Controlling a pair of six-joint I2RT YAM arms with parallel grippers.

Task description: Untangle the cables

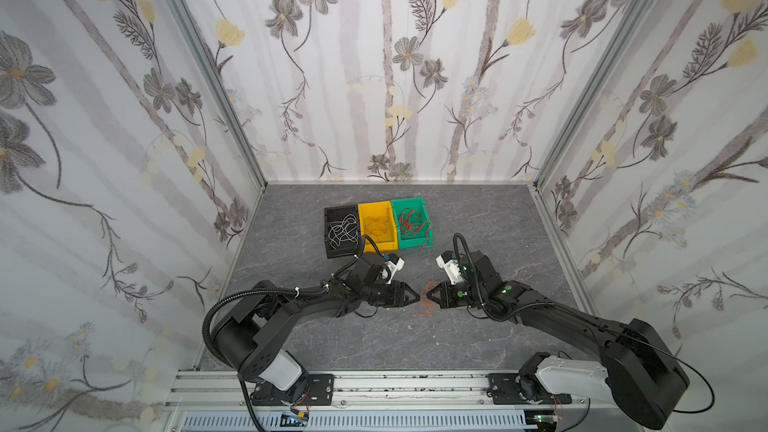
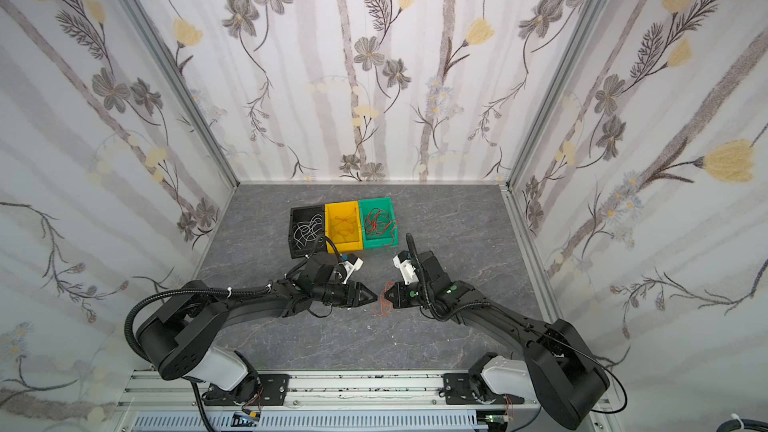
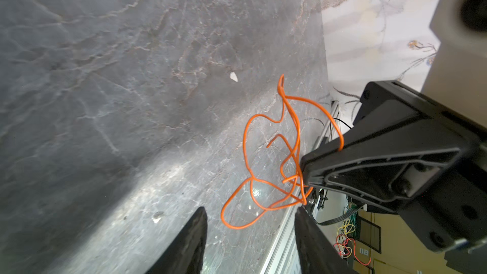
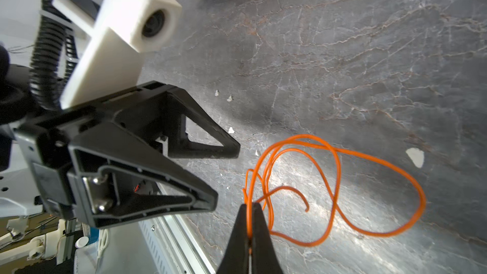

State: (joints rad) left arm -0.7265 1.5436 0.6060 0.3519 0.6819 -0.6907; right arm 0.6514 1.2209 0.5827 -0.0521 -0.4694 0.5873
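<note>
Right wrist view: right gripper (image 4: 250, 206), lower centre, clamped shut on the orange cable (image 4: 339, 172), loops spilling rightward over the worktop (image 4: 369, 61); probably an anchor hold for the half-open, empty left gripper (image 4: 226, 175), centre left.

3 white wallpapered walls (image 1: 395, 76), printed with grey and pale yellow flowers on long stems, enclose a dark grey, marble-veined table (image 1: 291, 251). 2 silver aluminium posts (image 1: 209, 72) stand in the back corners. A silver aluminium rail (image 1: 415, 386) runs along the table's near edge. Soft light glares off the table.
</note>
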